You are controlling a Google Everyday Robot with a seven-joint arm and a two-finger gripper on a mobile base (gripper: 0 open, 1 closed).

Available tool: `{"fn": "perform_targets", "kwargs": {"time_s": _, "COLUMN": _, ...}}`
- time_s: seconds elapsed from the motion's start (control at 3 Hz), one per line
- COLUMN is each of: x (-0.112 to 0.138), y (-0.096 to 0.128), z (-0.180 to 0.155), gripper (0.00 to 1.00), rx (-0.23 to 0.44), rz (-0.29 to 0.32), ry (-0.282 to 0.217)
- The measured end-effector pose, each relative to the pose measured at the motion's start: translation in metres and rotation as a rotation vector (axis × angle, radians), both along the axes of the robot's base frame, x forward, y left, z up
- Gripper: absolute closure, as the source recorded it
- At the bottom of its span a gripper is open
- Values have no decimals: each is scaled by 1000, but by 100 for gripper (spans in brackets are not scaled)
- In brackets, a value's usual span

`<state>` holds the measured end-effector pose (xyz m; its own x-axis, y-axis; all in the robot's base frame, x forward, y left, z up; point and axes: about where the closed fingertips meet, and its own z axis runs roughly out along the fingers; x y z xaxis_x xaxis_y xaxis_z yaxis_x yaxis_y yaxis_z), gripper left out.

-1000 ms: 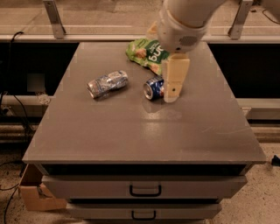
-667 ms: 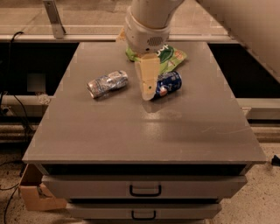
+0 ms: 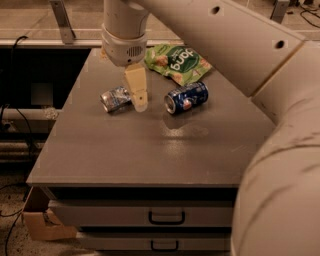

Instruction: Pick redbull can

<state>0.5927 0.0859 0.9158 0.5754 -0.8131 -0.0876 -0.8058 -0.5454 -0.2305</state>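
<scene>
Camera view, gripper (image 3: 140, 102) at redbull can (image 3: 115, 98), hiding its right end

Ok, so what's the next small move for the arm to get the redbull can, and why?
Probably nudge the gripper a little toward the view's left and lower it over the redbull can. The gripper hangs at the can's right end, not centred on it, and the can lies on its side on the table. The dark blue can lies apart, further right.

White rounded arm (image 3: 240, 45), dark screw holes (image 3: 215, 10), vented wrist (image 3: 125, 49); cream gripper (image 3: 139, 101) over the tabletop (image 3: 150, 155)
</scene>
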Motion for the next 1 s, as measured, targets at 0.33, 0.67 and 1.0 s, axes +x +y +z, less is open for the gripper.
{"fn": "perform_targets", "kwargs": {"time_s": 0.33, "x": 20, "y": 18, "z": -19, "gripper": 0, "rx": -48, "rz": -6, "ry": 9}}
{"fn": "perform_targets", "kwargs": {"time_s": 0.67, "x": 38, "y": 21, "z": -32, "gripper": 0, "rx": -60, "rz": -54, "ry": 16}}
{"fn": "perform_targets", "kwargs": {"time_s": 1.0, "x": 49, "y": 13, "z": -40, "gripper": 0, "rx": -70, "rz": -95, "ry": 15}}
